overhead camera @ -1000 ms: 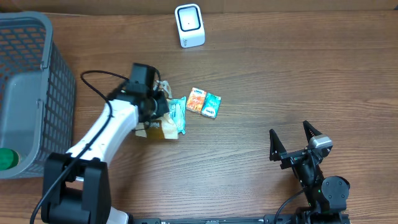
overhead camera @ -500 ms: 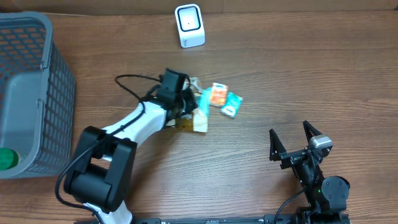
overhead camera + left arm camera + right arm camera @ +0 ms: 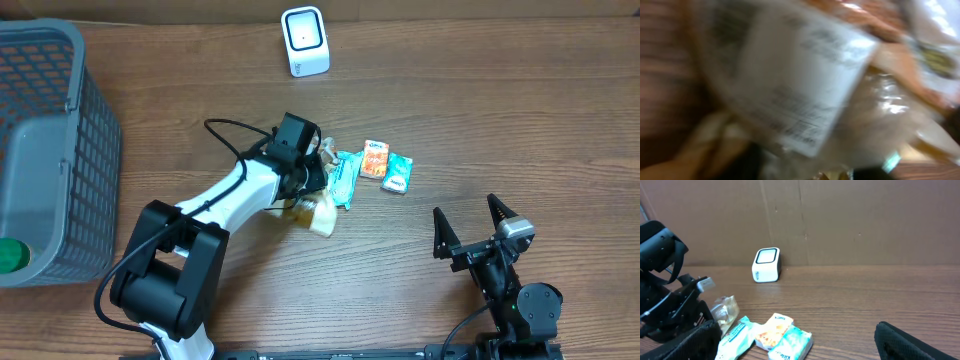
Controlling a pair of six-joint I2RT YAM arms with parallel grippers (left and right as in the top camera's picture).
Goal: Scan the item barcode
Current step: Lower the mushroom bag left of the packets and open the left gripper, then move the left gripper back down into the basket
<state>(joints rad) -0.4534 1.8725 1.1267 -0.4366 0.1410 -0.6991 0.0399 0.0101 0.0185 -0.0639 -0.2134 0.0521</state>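
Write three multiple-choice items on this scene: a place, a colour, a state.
1. Where on the brown wooden table is the white box-shaped scanner? A near edge; B far edge; C middle.
2. What colour is the small flat packet between the long teal packet and the short teal packet? A black; B purple; C orange.
3. How is the right tool? A open, empty; B shut on a packet; C shut on the scanner.
Key: 1 B: it stands beyond the packets, at the overhead view's top. 2 C: its wrapper shows orange. 3 A: its fingers stand apart with bare table between.
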